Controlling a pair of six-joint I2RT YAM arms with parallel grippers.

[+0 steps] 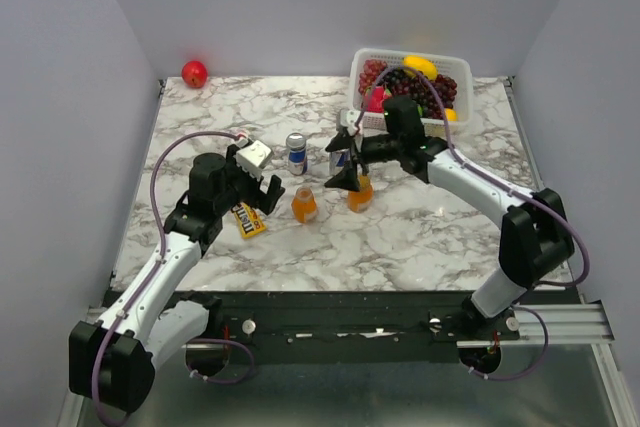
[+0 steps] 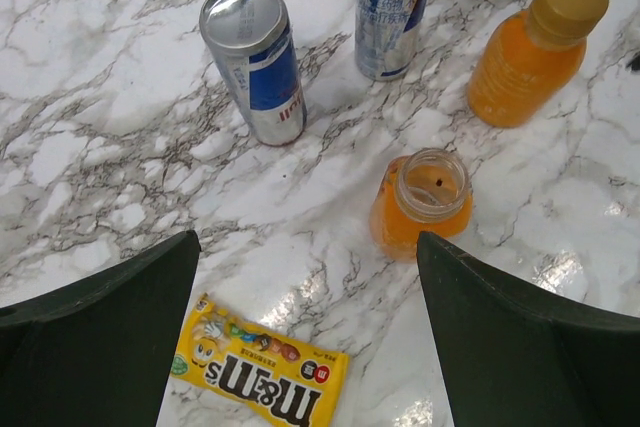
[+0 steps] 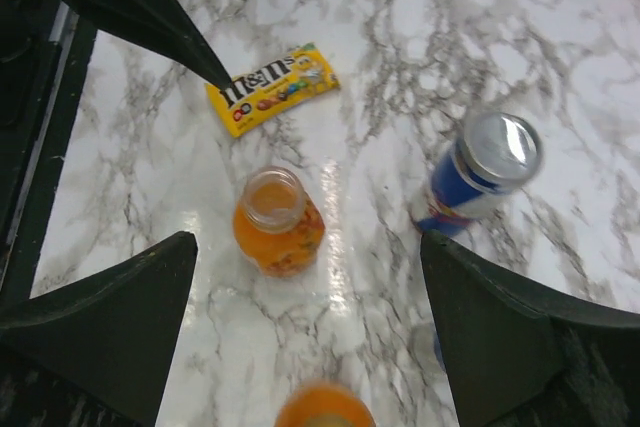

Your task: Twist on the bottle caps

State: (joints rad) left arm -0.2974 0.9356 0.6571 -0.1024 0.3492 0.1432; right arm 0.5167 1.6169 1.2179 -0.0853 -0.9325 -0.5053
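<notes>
The uncapped bottle [image 2: 422, 197] stands upright just right of the left gripper [image 2: 308, 237], which looks nearer. The right gripper [image 3: 308, 239] hovers over the capped bottle [image 1: 360, 193]. Both have jaws apart and empty.

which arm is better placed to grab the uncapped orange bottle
Left, likely: the left gripper, open, faces the uncapped orange bottle with a clear path. The right gripper, open, sits by the capped bottle.
</notes>
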